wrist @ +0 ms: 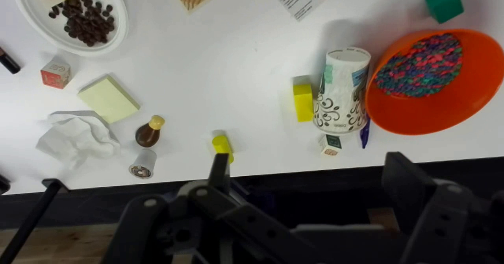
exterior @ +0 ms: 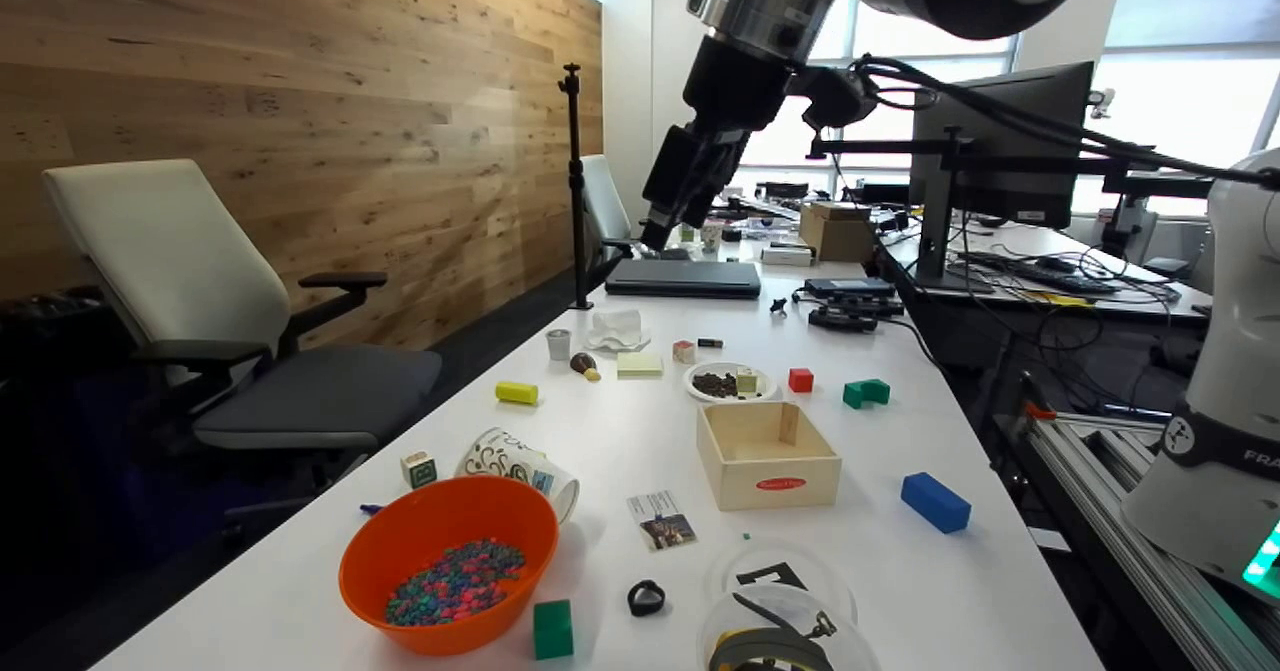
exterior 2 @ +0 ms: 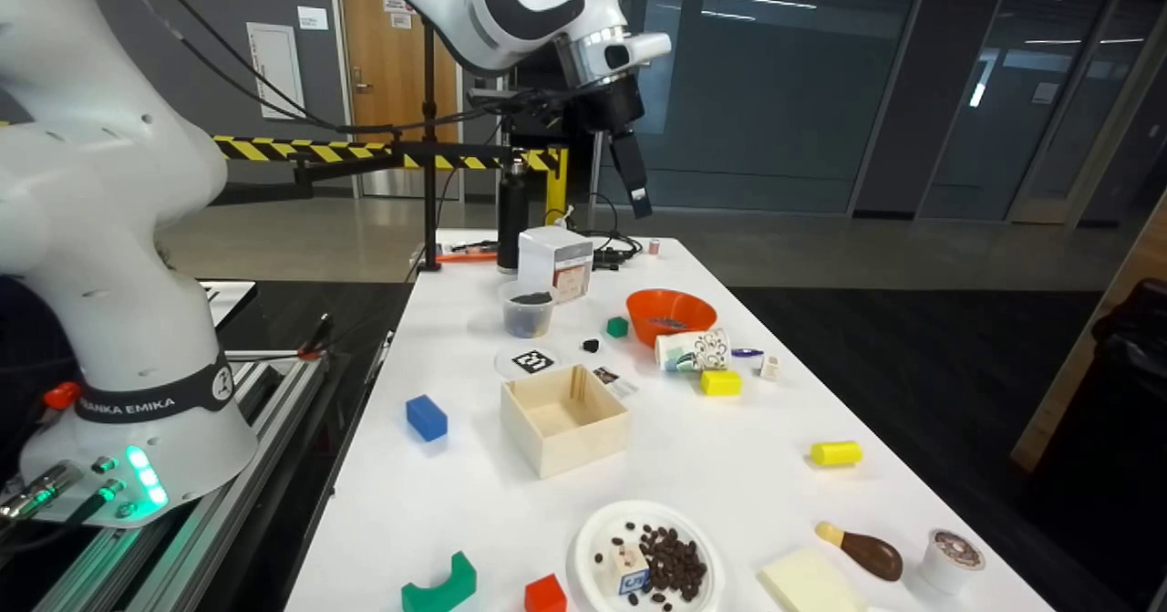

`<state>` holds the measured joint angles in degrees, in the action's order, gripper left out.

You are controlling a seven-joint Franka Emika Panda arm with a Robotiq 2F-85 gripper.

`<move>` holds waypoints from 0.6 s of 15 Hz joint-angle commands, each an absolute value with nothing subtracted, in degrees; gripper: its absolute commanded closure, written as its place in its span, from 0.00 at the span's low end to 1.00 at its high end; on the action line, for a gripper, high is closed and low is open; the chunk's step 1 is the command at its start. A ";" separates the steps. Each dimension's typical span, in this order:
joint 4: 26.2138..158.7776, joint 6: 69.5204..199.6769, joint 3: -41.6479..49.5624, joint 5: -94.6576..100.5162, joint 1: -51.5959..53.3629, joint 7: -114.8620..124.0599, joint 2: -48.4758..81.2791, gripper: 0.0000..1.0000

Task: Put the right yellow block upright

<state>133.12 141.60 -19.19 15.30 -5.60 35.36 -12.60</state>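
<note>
The yellow block [wrist: 303, 104] lies on the counter [wrist: 236, 79] beside the cup [wrist: 341, 95]; my hand [wrist: 307, 169] hangs high, spread, holding nothing. I'd call this the approach: next, align and descend.

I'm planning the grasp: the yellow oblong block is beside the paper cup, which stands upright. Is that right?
Not upright: the paper cup lies on its side, as both exterior views show. The yellow oblong block is indeed beside it.
</note>
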 commanded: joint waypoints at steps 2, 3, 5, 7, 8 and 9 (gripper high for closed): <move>130.84 141.36 -15.53 18.05 -2.99 38.13 -10.14 0.00; 130.13 141.36 -15.18 18.25 -2.90 38.45 -9.36 0.00; 129.58 141.37 -15.04 18.27 -2.79 38.64 -8.73 0.00; 128.93 142.44 -14.83 18.52 -3.08 38.87 -7.35 0.00; 128.47 143.23 -14.56 20.02 -3.37 40.20 -6.37 0.00; 127.74 144.31 -13.77 20.29 -3.27 40.55 -4.98 0.00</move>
<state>129.59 141.69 -16.56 17.76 -4.63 38.51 -8.41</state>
